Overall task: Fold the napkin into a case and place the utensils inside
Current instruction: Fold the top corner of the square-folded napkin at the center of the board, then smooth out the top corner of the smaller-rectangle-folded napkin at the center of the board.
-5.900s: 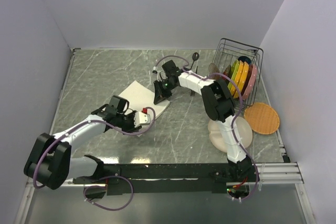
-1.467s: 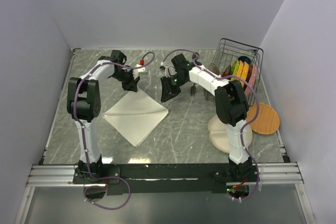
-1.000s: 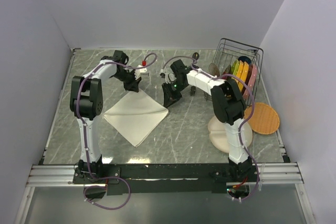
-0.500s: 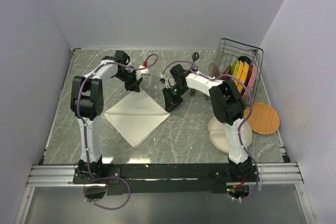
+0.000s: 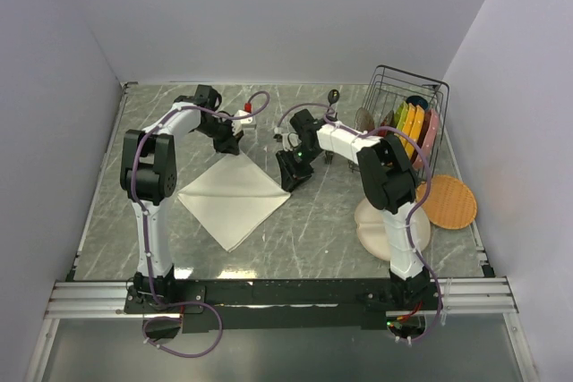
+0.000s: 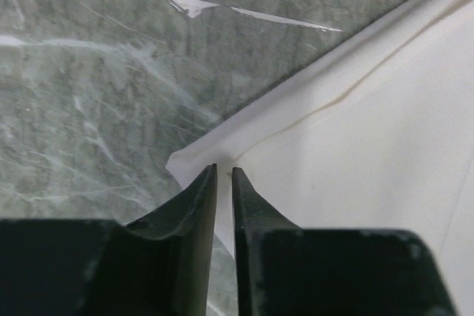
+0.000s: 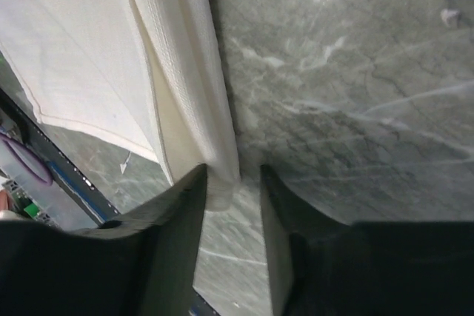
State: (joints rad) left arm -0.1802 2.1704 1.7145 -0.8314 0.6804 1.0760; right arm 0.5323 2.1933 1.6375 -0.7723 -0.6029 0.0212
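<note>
Cream napkin [image 5: 235, 199] folded flat, diamond-wise; dark spoon [image 5: 333, 95], fork [image 5: 329, 157] to its R.

Wire rack [image 5: 410, 74] far right, colourful plates [image 5: 407, 127] upright inside; orange disc [image 5: 447, 201], beige plate [image 5: 419, 225] nearby.

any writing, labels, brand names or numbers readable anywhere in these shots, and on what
No readable text in any of the three views.
napkin: plain cream cloth, no tag or print showing.
colourful plates standing at the far right: no marks visible.
marble table: only veining.
arms: no brand or number legible at this size.
</note>
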